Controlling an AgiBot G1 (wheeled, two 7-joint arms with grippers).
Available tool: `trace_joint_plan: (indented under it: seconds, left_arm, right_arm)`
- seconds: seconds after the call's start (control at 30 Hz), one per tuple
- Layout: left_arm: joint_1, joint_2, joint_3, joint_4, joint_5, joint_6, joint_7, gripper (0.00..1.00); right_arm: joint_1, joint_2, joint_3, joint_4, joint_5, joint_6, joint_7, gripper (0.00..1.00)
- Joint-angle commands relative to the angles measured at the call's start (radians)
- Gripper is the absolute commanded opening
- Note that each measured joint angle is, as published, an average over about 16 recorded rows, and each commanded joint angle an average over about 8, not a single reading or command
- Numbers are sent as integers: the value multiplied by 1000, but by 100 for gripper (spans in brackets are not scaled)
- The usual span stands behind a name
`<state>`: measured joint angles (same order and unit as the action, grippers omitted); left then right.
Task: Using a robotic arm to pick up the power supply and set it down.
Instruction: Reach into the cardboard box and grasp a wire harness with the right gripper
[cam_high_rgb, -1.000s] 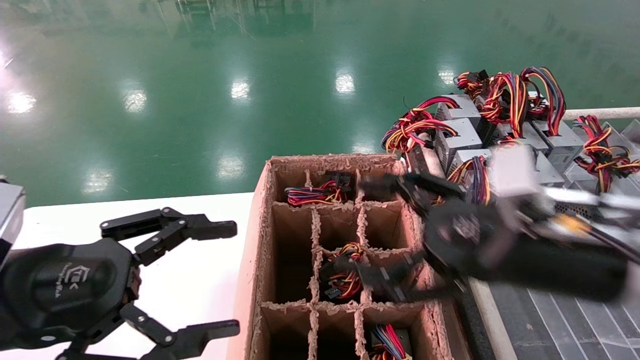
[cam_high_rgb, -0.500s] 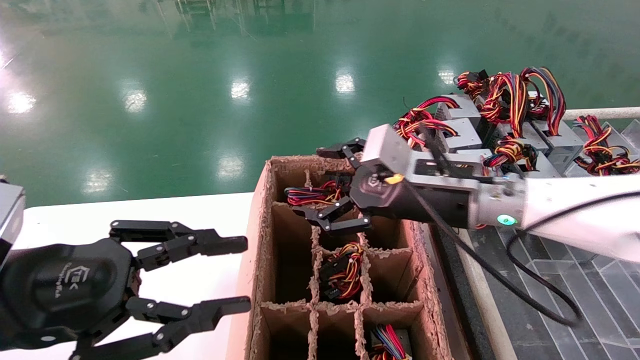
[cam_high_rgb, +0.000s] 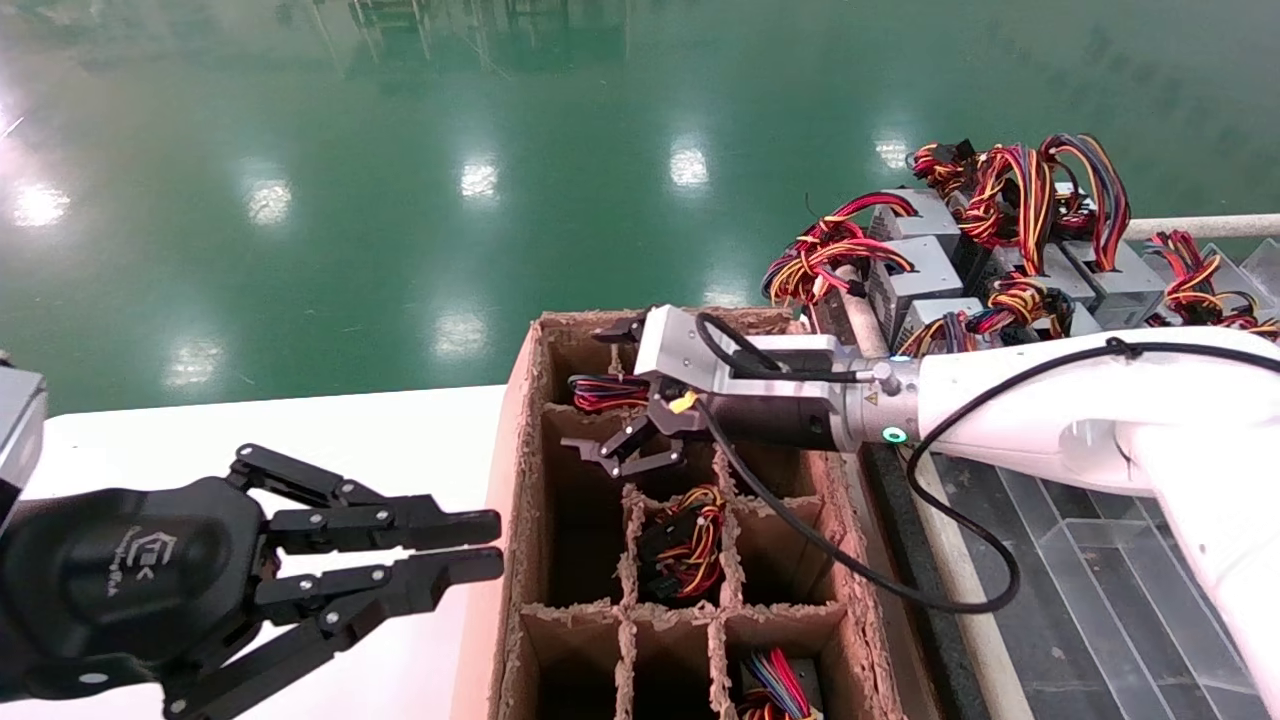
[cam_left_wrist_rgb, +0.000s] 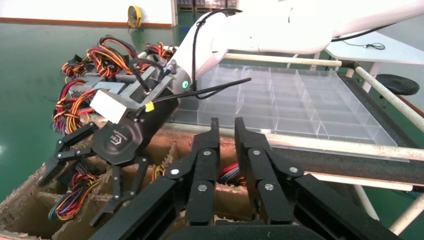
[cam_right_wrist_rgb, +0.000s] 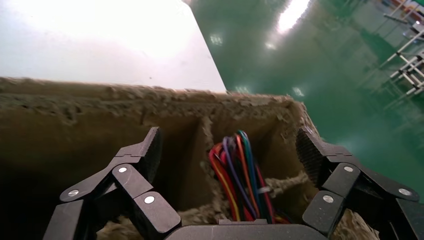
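Observation:
My right gripper (cam_high_rgb: 612, 395) reaches in from the right and hangs open over the back cells of the cardboard divider box (cam_high_rgb: 525, 400). One power supply sits down in a back cell; only its red, purple and orange wire bundle (cam_high_rgb: 603, 392) shows. In the right wrist view that bundle (cam_right_wrist_rgb: 239, 175) stands between and beyond the spread fingers of the right gripper (cam_right_wrist_rgb: 229, 140), untouched. The left wrist view shows the right gripper (cam_left_wrist_rgb: 80, 192) above the box. My left gripper (cam_high_rgb: 495, 541) hovers over the white table (cam_high_rgb: 400, 420), its fingers (cam_left_wrist_rgb: 212, 150) drawn together with a thin gap, holding nothing.
More grey power supplies (cam_high_rgb: 930, 270) with tangled wires are piled at the back right. Other cells hold wire bundles in the middle (cam_high_rgb: 690, 540) and at the front (cam_high_rgb: 775, 685). A clear compartment tray (cam_high_rgb: 1100, 600) lies right of the box. Green floor lies beyond.
The right arm has swung left and forward, from over the box's right side to over the box's back cells, gripper still open. The left gripper's fingers have closed from wide open to nearly touching.

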<state>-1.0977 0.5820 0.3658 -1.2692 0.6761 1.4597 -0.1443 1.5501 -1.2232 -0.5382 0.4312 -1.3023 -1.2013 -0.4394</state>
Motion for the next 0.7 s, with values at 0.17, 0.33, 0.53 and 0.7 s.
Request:
trace_joint_plan:
  seconds: [0.17,0.33,0.53,0.7]
  left_arm:
    - [0,0,0,0,0,0,0,0]
    - [0,0,0,0,0,0,0,0]
    - [0,0,0,0,0,0,0,0]
    - [0,0,0,0,0,0,0,0]
  right_arm:
    - [35,-27,6,-118,4,0,-74,0]
    - [57,-35,9,-192,8,-7,-112,0]
    - [77,-46,13,-259,13,-14,-150,0]
    - [89,-55,16,-300,16,-18,-177,0]
